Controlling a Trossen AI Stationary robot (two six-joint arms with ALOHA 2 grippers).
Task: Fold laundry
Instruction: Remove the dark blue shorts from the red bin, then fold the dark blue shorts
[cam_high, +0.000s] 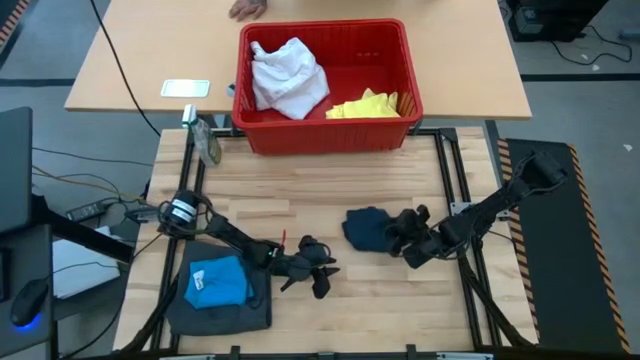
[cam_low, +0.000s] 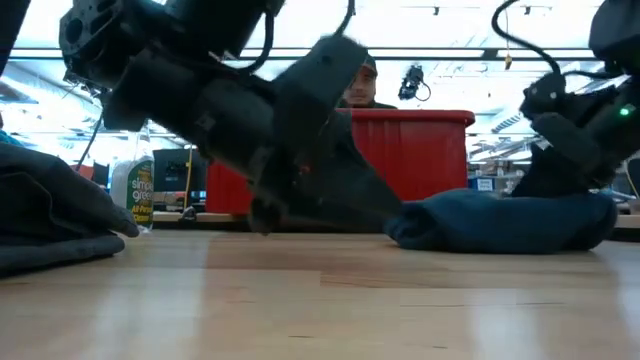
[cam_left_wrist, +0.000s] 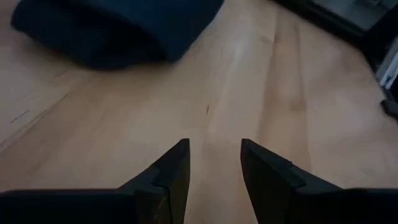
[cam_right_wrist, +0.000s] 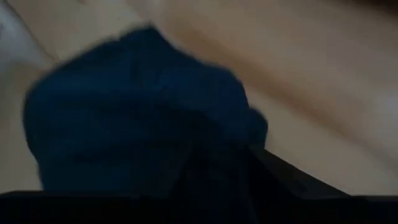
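- At the near left of the wooden tabletop (cam_high: 330, 195), a dark grey garment (cam_high: 220, 305) lies flat, with a folded bright blue garment (cam_high: 217, 281) resting on top of it.
- A spray bottle (cam_high: 206, 140) stands at the left far edge of the tabletop, beside the basket.
- The left end effector (cam_high: 322, 274) sits low over bare wood just right of the grey garment; its fingers (cam_left_wrist: 171, 174) are apart and hold nothing.
- The red plastic basket (cam_high: 325, 135) stands at the far middle, holding a white garment (cam_high: 288, 78) and a yellow garment (cam_high: 365, 104).
- A dark navy garment (cam_high: 368, 228) lies bunched right of centre.
- The right end effector (cam_high: 404, 233) is at the navy garment's right edge, touching the cloth; whether it is clamped on the cloth cannot be told.
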